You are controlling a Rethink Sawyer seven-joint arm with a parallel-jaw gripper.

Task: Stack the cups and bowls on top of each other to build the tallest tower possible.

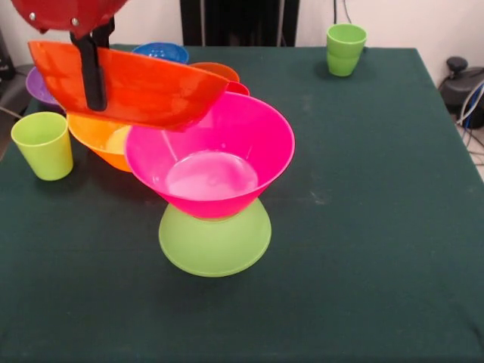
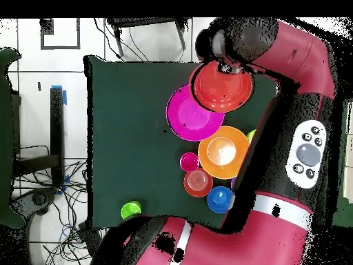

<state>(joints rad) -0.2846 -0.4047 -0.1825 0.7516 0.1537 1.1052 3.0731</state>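
Tipping is the chief risk, I judge: the tower is balancing a wide pink bowl [image 1: 215, 155] on the narrow base of a lime green bowl [image 1: 215, 242] turned rim-down, so any sideways nudge from the descending load could be sliding it off.

Going left to right in the front view, a light green cup [image 1: 43, 144] is standing on the tabletop [image 1: 363, 249], and a yellow-orange bowl [image 1: 102, 140] is sitting behind the tower. Above them the claw [image 1: 94, 64] is gripping the rim of a glossy orange bowl [image 1: 128, 83], closed on it and holding it tilted, overlapping the pink bowl's left rim. Released at that angle, it could be landing off-centre. At far right, a second green cup [image 1: 345, 48] is standing well apart.
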